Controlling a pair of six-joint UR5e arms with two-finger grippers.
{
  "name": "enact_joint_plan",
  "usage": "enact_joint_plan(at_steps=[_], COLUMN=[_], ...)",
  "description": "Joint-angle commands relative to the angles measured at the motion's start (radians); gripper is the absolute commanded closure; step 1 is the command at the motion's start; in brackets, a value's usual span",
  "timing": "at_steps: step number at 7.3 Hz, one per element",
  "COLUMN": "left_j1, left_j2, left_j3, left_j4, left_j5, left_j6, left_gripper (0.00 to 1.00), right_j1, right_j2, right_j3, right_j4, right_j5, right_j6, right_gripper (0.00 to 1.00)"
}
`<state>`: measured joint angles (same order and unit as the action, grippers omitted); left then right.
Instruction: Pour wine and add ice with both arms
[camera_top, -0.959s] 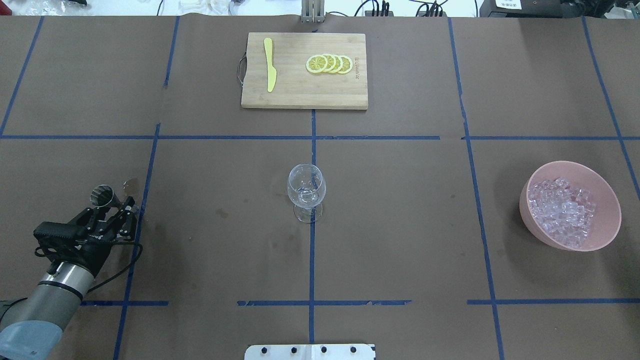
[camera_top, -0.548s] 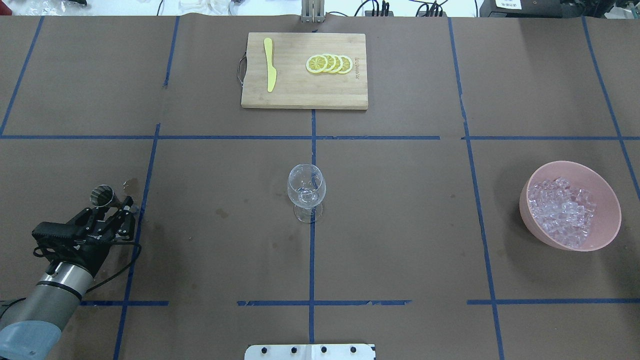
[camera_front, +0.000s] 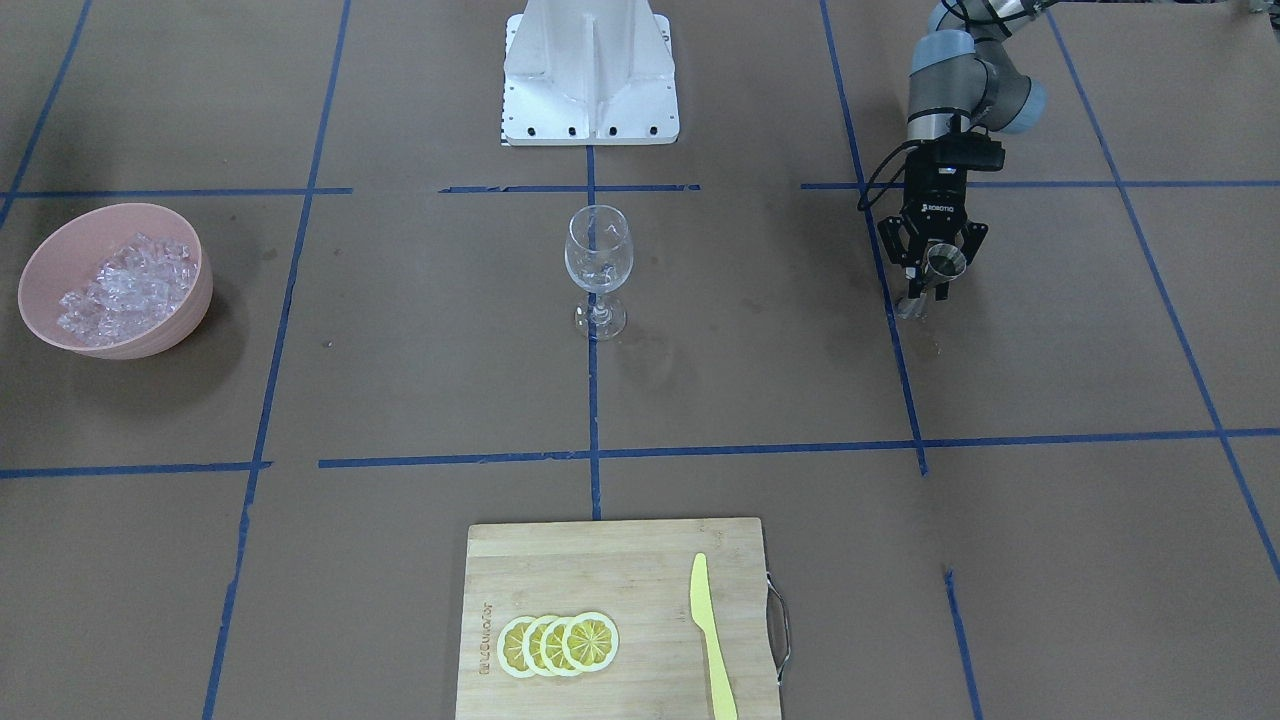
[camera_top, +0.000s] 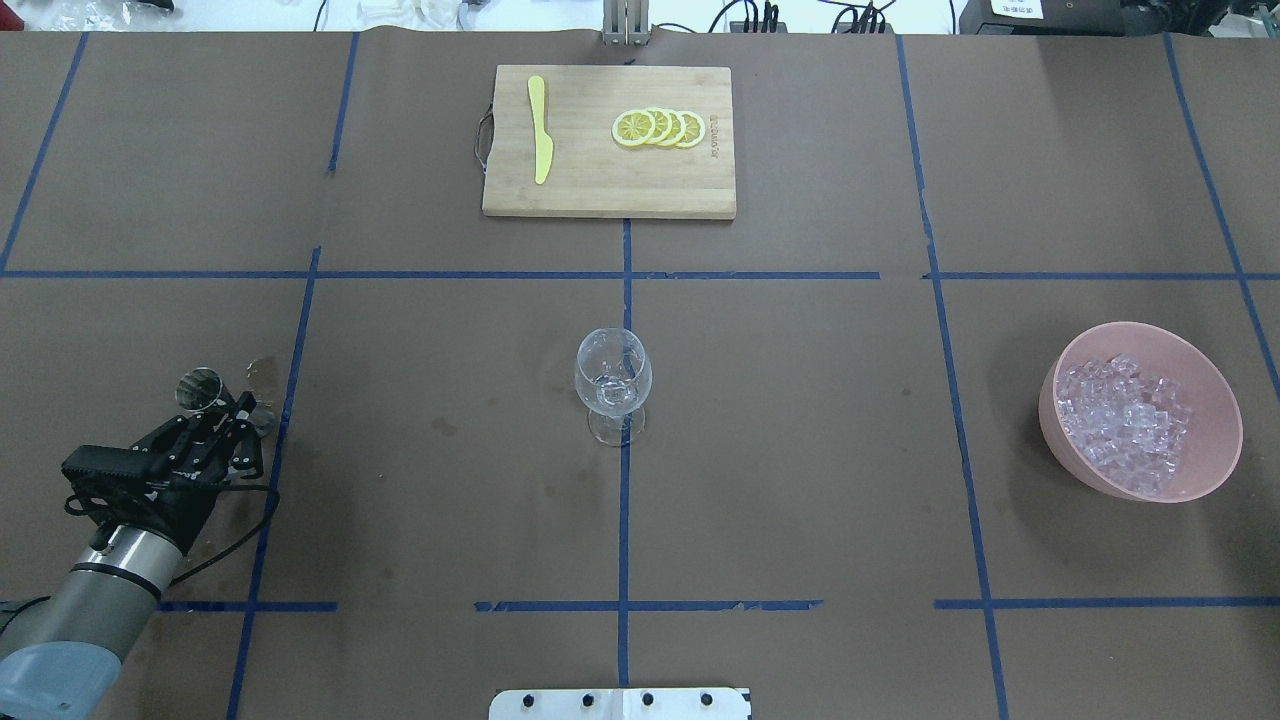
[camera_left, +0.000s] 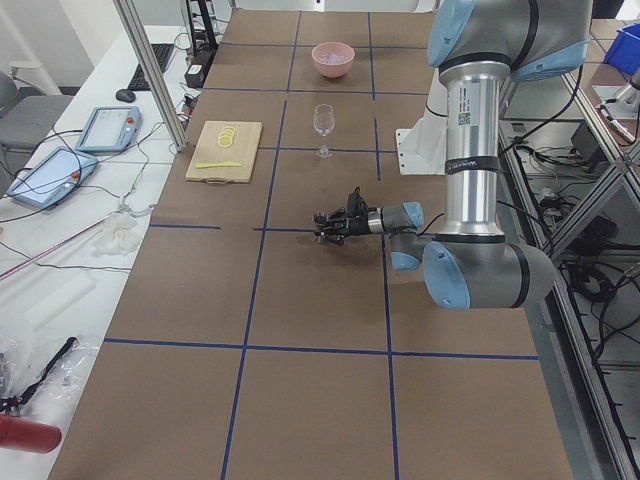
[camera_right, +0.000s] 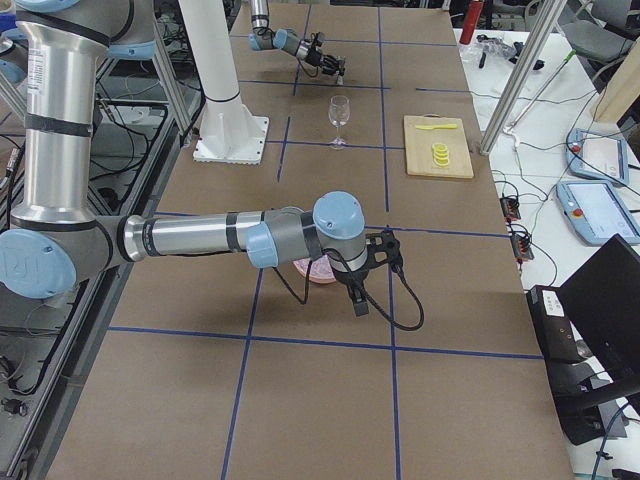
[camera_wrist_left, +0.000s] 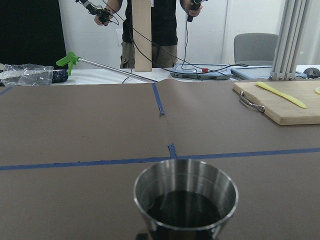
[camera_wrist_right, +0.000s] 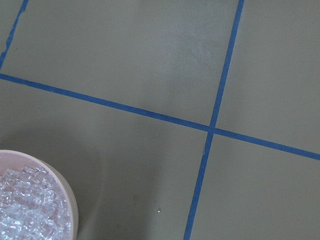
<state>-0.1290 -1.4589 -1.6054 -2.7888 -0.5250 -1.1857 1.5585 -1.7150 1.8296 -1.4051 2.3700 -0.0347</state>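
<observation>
I am closing the left claw on a steel cup (camera_wrist_left: 186, 174).
Only its wrist camera is showing its dark-looking bottom; the side-on view is showing the right claw (camera_right: 360, 304) open and empty.

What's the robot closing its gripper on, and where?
The left gripper is closing on a small metal cup, below its rim. The right gripper is open and empty.

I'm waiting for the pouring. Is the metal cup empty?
Yes, it looks empty. The cup, between the left gripper's closing fingers, has only a dark-looking bottom in the left wrist view.
</observation>
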Motion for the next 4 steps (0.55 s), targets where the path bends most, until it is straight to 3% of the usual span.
enact_joint_plan(at_steps=[1, 4], left_j1=[-0.001, -0.004], left_j2=[0.000, 0.034], left_j3=[-0.004, -0.019], left_j4=[-0.002, -0.194], left_j5=[-0.001, -0.009], left_j6=[0.001, 0.075], left_gripper=[1.00, 1.00], right_j1=[0.000, 0.000], right_j2=[0.002, 0.000], right_j3=[-0.001, -0.001], right_j4=[0.000, 0.000], right_j5=[0.000, 0.000], right_j6=[-0.001, -0.001], right_gripper=[0.00, 0.00])
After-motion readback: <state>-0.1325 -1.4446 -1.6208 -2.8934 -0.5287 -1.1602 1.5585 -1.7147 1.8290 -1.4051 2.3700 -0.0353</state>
